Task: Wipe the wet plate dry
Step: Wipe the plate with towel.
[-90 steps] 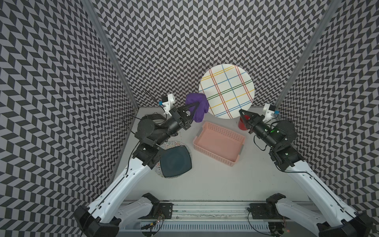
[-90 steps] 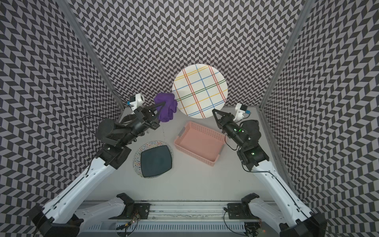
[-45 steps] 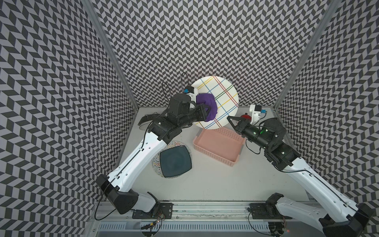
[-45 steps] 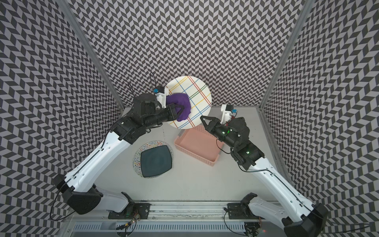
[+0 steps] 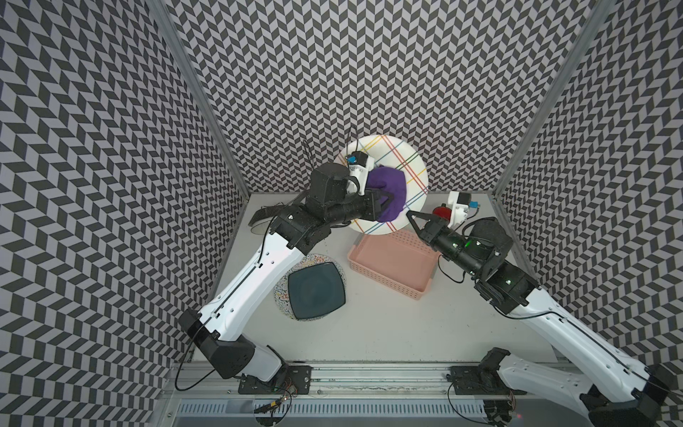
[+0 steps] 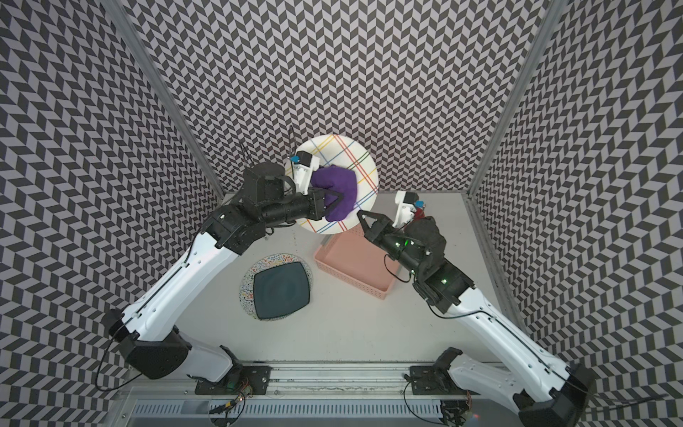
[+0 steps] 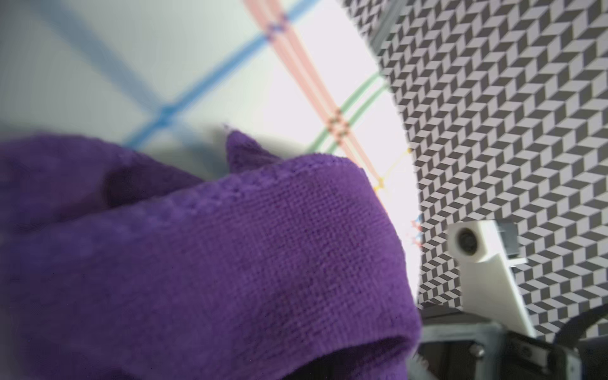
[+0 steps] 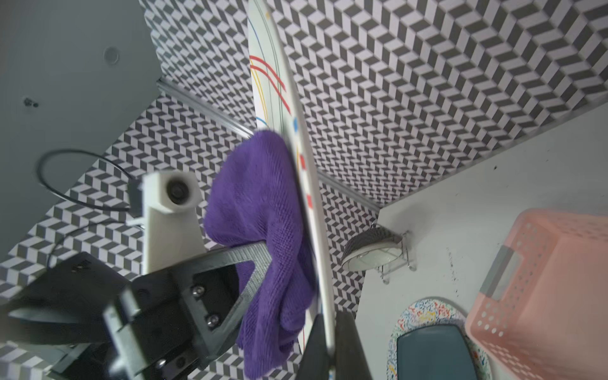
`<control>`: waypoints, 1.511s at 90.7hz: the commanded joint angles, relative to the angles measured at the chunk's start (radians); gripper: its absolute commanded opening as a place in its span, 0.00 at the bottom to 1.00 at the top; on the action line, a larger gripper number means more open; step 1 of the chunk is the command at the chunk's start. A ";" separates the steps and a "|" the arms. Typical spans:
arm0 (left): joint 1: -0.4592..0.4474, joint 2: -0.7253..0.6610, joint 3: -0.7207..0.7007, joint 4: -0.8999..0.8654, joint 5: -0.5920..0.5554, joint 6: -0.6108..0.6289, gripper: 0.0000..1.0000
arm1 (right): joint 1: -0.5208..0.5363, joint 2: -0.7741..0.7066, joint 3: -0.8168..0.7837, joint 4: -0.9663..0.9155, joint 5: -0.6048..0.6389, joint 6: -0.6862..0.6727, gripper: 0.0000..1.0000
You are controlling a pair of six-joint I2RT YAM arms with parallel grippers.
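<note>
My right gripper (image 5: 408, 214) (image 6: 359, 213) (image 8: 329, 335) is shut on the bottom rim of a white plate with coloured plaid lines (image 5: 403, 159) (image 6: 343, 151) (image 8: 286, 82). It holds the plate upright above the back of the table. A purple cloth (image 5: 388, 188) (image 6: 336, 185) (image 8: 256, 197) is pressed flat against the plate's face, with my left gripper (image 5: 388, 201) (image 6: 340, 201) shut on it. In the left wrist view the cloth (image 7: 230, 263) hides the jaws, and the plate (image 7: 197, 49) shows behind it.
A pink basket (image 5: 384, 279) stands under the right arm. A dark blue square plate (image 5: 316, 290) lies on a speckled round plate (image 5: 314, 257) at centre left. A chevron-patterned dish in a wire holder (image 5: 264, 216) sits at back left. A red object (image 5: 440, 212) sits at back right.
The left arm has swung in from the left with the cloth and pressed it onto the plate. The right arm has brought the plate down and to the left.
</note>
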 commanded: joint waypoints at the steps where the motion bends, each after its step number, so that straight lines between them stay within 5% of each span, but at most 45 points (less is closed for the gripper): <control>1: 0.169 -0.081 -0.003 0.053 0.060 -0.082 0.00 | 0.012 -0.043 0.026 0.130 -0.065 -0.005 0.00; 19: 0.081 -0.018 0.067 0.065 0.086 -0.120 0.00 | 0.046 0.012 0.028 0.252 -0.042 0.035 0.00; 30: 0.122 -0.061 0.088 0.149 0.070 -0.214 0.00 | -0.070 0.005 0.065 0.256 -0.061 0.073 0.00; 35: 0.205 -0.122 0.011 0.287 0.104 -0.339 0.00 | -0.127 -0.014 0.071 0.248 -0.103 0.098 0.00; 48: 0.402 -0.227 -0.314 0.842 0.324 -0.923 0.00 | -0.258 -0.093 0.006 0.314 -0.243 0.205 0.00; 64: 0.354 -0.164 -0.521 1.403 0.343 -1.383 0.00 | -0.261 -0.138 -0.153 0.593 -0.365 0.390 0.00; 86: 0.240 -0.026 -0.500 1.800 0.293 -1.673 0.00 | -0.197 -0.080 -0.161 0.601 -0.448 0.396 0.00; 98: 0.171 0.015 -0.466 1.886 0.265 -1.725 0.00 | -0.128 -0.014 -0.138 0.636 -0.438 0.393 0.00; 116: 0.047 -0.030 -0.526 1.831 0.238 -1.633 0.00 | -0.145 0.034 -0.111 0.716 -0.315 0.442 0.00; 137: 0.165 -0.080 -0.565 1.861 0.210 -1.662 0.00 | -0.209 0.010 -0.078 0.593 -0.400 0.392 0.00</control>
